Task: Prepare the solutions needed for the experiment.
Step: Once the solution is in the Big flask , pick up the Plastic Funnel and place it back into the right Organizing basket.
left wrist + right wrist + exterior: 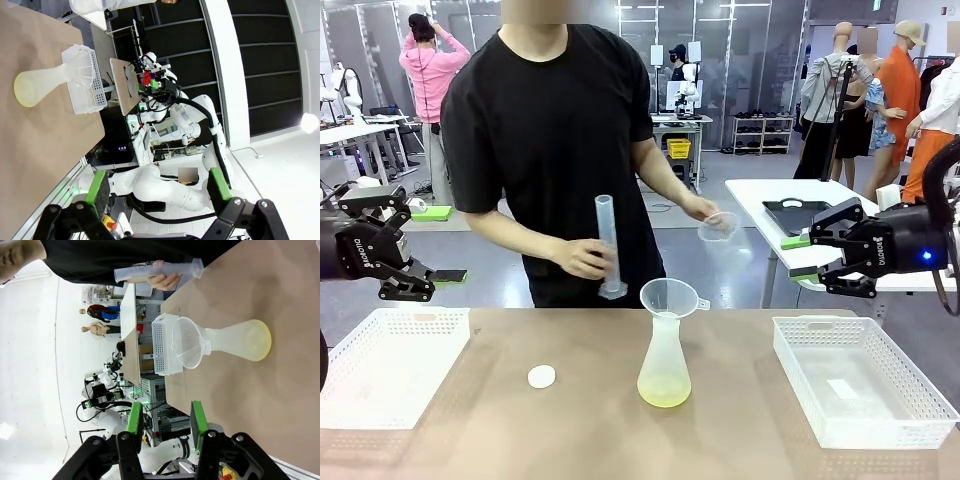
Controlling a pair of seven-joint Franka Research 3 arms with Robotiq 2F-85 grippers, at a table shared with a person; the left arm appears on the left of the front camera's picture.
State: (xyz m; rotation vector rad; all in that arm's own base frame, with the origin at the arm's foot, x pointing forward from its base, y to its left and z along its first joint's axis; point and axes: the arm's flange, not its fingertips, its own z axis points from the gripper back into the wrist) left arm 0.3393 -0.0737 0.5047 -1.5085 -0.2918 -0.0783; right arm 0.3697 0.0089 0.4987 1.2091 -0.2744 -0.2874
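The solution (pixel 664 392), a shallow pale yellow-green layer, sits in the bottom of one flask (pixel 663 350) standing upright near the middle of the table (pixel 520 335). One funnel (pixel 670 296) rests in the flask's neck, likely so more liquid can go in without spilling. Behind it the person holds one measuring tube (pixel 607 240) upright in one hand (pixel 582 258) and one small clear cup (pixel 720 226) in the other hand (pixel 698 208). Both are lifted off the table, probably for measuring out; I cannot tell whether either holds liquid. One white cap (pixel 541 376) lies on the table to the flask's left. Two white baskets flank the work, the left basket (pixel 390 325) and the right basket (pixel 800 345), apparently for labware. The left claw (pixel 445 243) hangs wide and empty. The right claw (pixel 800 260) is narrower, with nothing between its fingers. Both are off to the sides, well apart from the flask.
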